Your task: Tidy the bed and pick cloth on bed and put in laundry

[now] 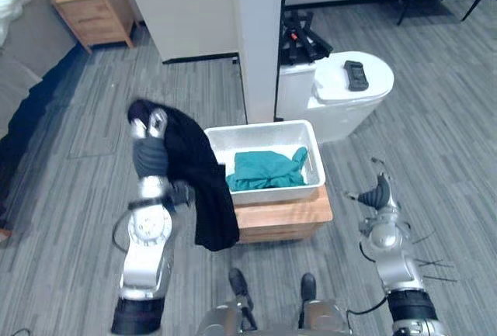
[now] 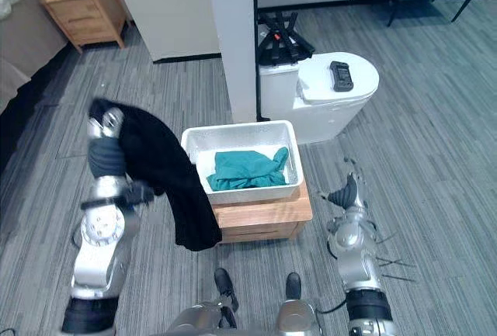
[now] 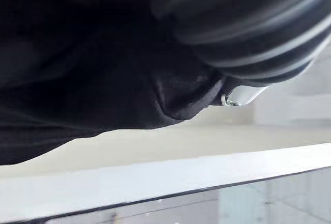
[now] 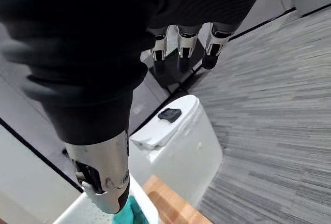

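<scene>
Right hand [image 1: 379, 192] idle at four o'clock of the white basket [image 1: 264, 129], fingers [image 4: 179, 43] straight, apart, empty. Left hand [image 1: 149, 130] up at its nine o'clock, black cloth [image 1: 198, 185] draped over it; grip closed on it. Step looks like carrying to laundry. Next move: swing over the basket, release. Count: one basket, two cloths: the black one, and a teal cloth [image 1: 268, 169] inside.

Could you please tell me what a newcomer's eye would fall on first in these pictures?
A black cloth hangs from the left robot hand, by the left edge of the white basket. That basket sits on a low wooden stand and holds a teal cloth. The right robot hand is open and empty, lower right.
</scene>
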Robot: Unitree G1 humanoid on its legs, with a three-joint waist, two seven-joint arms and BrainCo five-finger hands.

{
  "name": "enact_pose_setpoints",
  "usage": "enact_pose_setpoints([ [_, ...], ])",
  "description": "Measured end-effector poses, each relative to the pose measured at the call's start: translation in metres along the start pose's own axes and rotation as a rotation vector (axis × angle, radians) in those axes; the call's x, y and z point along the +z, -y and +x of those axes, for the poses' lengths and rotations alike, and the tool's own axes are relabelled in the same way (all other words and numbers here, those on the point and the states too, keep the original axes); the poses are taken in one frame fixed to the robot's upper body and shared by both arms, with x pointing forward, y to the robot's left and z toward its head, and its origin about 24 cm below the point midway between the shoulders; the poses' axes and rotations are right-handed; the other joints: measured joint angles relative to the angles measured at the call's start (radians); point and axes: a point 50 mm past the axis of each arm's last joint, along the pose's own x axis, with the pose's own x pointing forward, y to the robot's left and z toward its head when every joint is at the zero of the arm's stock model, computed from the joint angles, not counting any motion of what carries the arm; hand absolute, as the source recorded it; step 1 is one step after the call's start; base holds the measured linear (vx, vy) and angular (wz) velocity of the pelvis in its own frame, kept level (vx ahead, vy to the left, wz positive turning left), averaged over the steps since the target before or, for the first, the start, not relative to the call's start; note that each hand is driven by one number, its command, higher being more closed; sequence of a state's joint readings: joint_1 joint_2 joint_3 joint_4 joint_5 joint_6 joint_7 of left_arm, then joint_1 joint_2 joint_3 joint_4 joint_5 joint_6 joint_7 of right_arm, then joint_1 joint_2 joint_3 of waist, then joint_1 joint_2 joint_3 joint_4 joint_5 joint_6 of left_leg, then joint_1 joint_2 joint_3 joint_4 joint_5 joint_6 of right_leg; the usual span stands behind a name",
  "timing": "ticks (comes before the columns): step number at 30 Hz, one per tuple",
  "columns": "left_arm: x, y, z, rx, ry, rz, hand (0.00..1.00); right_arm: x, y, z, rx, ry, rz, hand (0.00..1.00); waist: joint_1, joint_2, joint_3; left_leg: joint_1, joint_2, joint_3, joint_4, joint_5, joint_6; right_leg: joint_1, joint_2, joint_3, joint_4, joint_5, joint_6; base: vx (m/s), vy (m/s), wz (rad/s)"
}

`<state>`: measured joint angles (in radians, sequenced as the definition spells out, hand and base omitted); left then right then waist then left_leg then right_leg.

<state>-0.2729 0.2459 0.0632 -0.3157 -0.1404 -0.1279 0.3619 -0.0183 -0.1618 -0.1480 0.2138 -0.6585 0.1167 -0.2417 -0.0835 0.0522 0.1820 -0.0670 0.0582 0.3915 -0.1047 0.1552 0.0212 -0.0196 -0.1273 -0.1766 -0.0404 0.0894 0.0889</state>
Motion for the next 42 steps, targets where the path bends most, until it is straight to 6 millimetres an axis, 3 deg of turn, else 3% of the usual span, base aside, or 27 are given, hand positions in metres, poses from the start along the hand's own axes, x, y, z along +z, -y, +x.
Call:
enact_pose_setpoints([
  [2,0.007,-0.001,0.027,0.037,0.072,0.034,1.00,-0.012,-0.009,-0.010,0.039,-0.046,-0.005,0.00,-0.011,0.000,-0.020,0.005,0.001,0.007,0.000,0.000,0.000,0.002,0.001,0.007,0.001,0.000,0.000,-0.02,0.003,-0.10],
  [4,0.015,-0.002,0.069,0.079,0.142,0.121,1.00,-0.027,-0.023,-0.022,0.102,-0.097,-0.019,0.00,-0.017,-0.004,-0.033,0.013,0.006,0.029,-0.001,-0.001,0.001,0.000,0.002,0.038,-0.009,0.003,-0.004,-0.04,0.005,-0.29],
  [7,0.031,-0.006,0.111,0.133,0.196,0.196,1.00,-0.035,-0.036,-0.038,0.171,-0.116,-0.029,0.00,-0.042,-0.004,-0.033,0.009,0.012,0.058,-0.001,-0.003,0.004,-0.004,0.005,0.060,-0.032,0.005,-0.008,-0.04,0.009,-0.29],
  [9,0.037,-0.004,0.123,0.124,0.208,0.228,1.00,-0.039,-0.042,-0.047,0.207,-0.124,-0.040,0.00,-0.061,-0.006,-0.035,0.008,0.013,0.078,-0.001,-0.009,-0.003,-0.015,0.005,0.073,-0.032,0.008,-0.012,-0.04,0.016,-0.24],
  [10,0.039,-0.001,0.127,0.112,0.215,0.245,1.00,-0.041,-0.046,-0.053,0.233,-0.128,-0.047,0.00,-0.071,-0.012,-0.038,0.003,0.013,0.095,-0.001,-0.028,-0.029,-0.026,0.003,0.082,-0.034,0.007,-0.012,-0.04,0.023,-0.23],
  [12,0.038,0.005,0.130,0.095,0.209,0.262,1.00,-0.045,-0.052,-0.059,0.264,-0.139,-0.055,0.00,-0.073,-0.026,-0.046,-0.010,0.011,0.144,-0.001,-0.040,-0.057,-0.055,-0.012,0.106,-0.041,0.016,-0.025,-0.04,0.020,-0.29],
  [15,0.021,0.014,0.129,0.053,0.163,0.344,1.00,-0.044,-0.061,-0.068,0.311,-0.139,-0.039,0.00,-0.085,-0.029,-0.039,-0.060,0.026,0.174,-0.001,-0.039,-0.054,-0.103,0.006,0.127,-0.041,0.020,-0.029,-0.06,-0.012,-0.23],
  [16,0.012,0.020,0.130,0.034,0.132,0.376,1.00,-0.041,-0.065,-0.070,0.323,-0.132,-0.020,0.00,-0.104,-0.039,-0.029,-0.082,0.028,0.176,-0.001,-0.040,-0.055,-0.143,0.009,0.124,-0.012,0.018,-0.028,-0.09,0.000,0.30],
  [17,0.004,0.022,0.129,0.024,0.101,0.403,1.00,-0.039,-0.069,-0.072,0.332,-0.128,-0.005,0.00,-0.123,-0.071,-0.009,-0.101,0.018,0.196,0.013,-0.029,-0.052,-0.179,-0.018,0.125,-0.010,0.021,-0.025,-0.10,0.034,0.28],
  [18,-0.002,0.024,0.127,0.019,0.079,0.412,1.00,-0.037,-0.070,-0.072,0.332,-0.129,0.006,0.00,-0.124,-0.083,0.000,-0.117,0.018,0.200,0.059,-0.028,-0.048,-0.187,-0.024,0.131,-0.012,0.022,-0.025,-0.05,0.023,-0.06],
  [19,-0.013,0.026,0.124,0.008,0.038,0.433,1.00,-0.036,-0.070,-0.071,0.329,-0.126,0.014,0.00,-0.113,-0.080,0.008,-0.129,0.034,0.197,0.100,-0.046,-0.056,-0.201,-0.015,0.146,-0.025,0.021,-0.023,-0.02,-0.008,-0.31],
  [21,-0.023,0.028,0.121,-0.003,-0.006,0.470,1.00,-0.026,-0.070,-0.064,0.299,-0.099,0.037,0.00,-0.126,-0.065,0.064,-0.129,0.029,0.228,-0.001,-0.048,-0.043,-0.233,0.007,0.159,-0.018,0.039,-0.040,0.00,-0.013,-0.14],
  [23,-0.030,0.033,0.114,-0.026,-0.016,0.489,1.00,-0.021,-0.075,-0.067,0.303,-0.099,0.064,0.00,-0.120,-0.090,0.110,-0.149,0.027,0.252,-0.001,-0.046,-0.046,-0.238,0.002,0.162,-0.010,0.048,-0.029,0.00,0.031,-0.03],
  [26,-0.062,0.025,0.086,-0.051,-0.130,0.549,1.00,-0.017,-0.075,-0.065,0.294,-0.091,0.087,0.00,-0.117,-0.076,0.166,-0.176,0.035,0.274,-0.001,-0.036,-0.062,-0.270,0.005,0.167,-0.014,0.047,-0.028,-0.06,-0.009,-0.14],
  [29,-0.091,0.030,0.065,-0.110,-0.246,0.607,1.00,-0.018,-0.077,-0.069,0.288,-0.097,0.093,0.00,-0.114,-0.081,0.188,-0.202,0.041,0.291,-0.001,-0.036,-0.061,-0.296,0.007,0.164,-0.018,0.048,-0.027,-0.04,0.005,-0.03],
  [30,-0.098,0.031,0.059,-0.122,-0.270,0.623,0.00,-0.018,-0.077,-0.070,0.285,-0.102,0.100,0.00,-0.113,-0.081,0.195,-0.210,0.041,0.296,-0.001,-0.036,-0.061,-0.304,0.005,0.162,-0.018,0.050,-0.024,-0.02,0.022,0.07],
  [35,-0.115,0.032,0.043,-0.151,-0.357,0.658,0.00,-0.020,-0.081,-0.077,0.283,-0.128,0.119,0.00,-0.065,-0.081,0.211,-0.219,0.043,0.299,-0.001,-0.036,-0.061,-0.308,0.003,0.148,-0.016,0.051,-0.023,0.01,0.021,0.07],
  [39,-0.123,0.026,0.034,-0.133,-0.407,0.661,0.00,-0.022,-0.082,-0.078,0.284,-0.151,0.147,0.00,-0.064,-0.082,0.211,-0.202,0.044,0.299,-0.001,-0.012,-0.040,-0.275,-0.004,0.120,-0.011,0.084,-0.013,0.07,0.026,0.29],
  [42,-0.127,0.015,0.027,-0.066,-0.449,0.635,0.00,-0.027,-0.083,-0.079,0.288,-0.181,0.167,0.00,-0.039,-0.082,0.213,-0.152,0.045,0.298,-0.001,-0.004,-0.031,-0.221,-0.004,0.112,-0.010,0.076,-0.009,0.12,0.017,0.04],
])
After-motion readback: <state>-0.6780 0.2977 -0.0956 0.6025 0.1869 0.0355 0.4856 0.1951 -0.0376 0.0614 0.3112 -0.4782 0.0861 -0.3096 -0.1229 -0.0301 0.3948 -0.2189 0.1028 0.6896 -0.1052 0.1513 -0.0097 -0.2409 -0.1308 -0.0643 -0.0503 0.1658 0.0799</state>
